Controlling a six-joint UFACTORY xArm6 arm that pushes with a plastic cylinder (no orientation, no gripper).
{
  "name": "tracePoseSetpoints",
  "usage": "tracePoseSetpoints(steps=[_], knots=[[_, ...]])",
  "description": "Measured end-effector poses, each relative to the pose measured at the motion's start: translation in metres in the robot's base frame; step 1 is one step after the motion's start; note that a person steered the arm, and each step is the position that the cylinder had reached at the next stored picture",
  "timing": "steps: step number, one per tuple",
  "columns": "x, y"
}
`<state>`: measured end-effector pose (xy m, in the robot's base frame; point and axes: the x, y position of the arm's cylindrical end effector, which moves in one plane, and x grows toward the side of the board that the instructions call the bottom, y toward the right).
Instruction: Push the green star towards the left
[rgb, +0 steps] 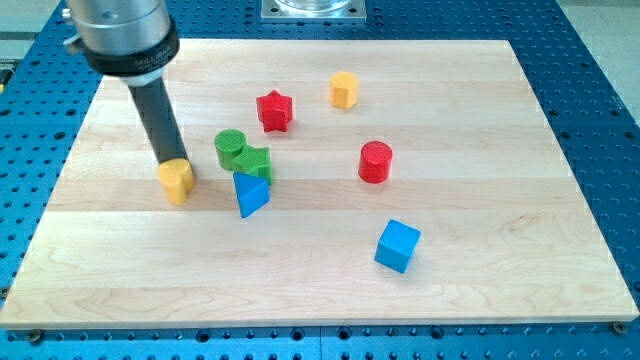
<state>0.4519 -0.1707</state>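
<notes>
Green star (256, 163) lay at board middle, touching green cylinder (230, 148), blue triangle (250, 193) just below. Tip (170, 161) stood left of star, behind yellow block (177, 181), holding nothing. Push seemingly not begun; tip on wrong side.

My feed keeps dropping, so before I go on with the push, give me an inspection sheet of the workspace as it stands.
Surface: pale wooden board on a blue perforated base.
Job's things: green star, touching the green cylinder and the blue triangular block.
Clutter: yellow block; red star; yellow hexagonal block; red cylinder; blue cube.
Grippers: none fitted; my tip sits at the yellow block, on the view's left of the green star.
Cables: nothing seen.
Surroundings: metal mount at the view's top.
</notes>
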Motion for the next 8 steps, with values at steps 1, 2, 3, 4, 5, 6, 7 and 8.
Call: tracePoseSetpoints(steps=[1,2,3,4,5,6,7,8], knots=[[0.036,-0.022],[0.113,-0.023],[0.155,0.032],[0.124,0.128],[0.048,0.153],[-0.014,0.147],[-0.024,0.144],[-0.009,0.110]])
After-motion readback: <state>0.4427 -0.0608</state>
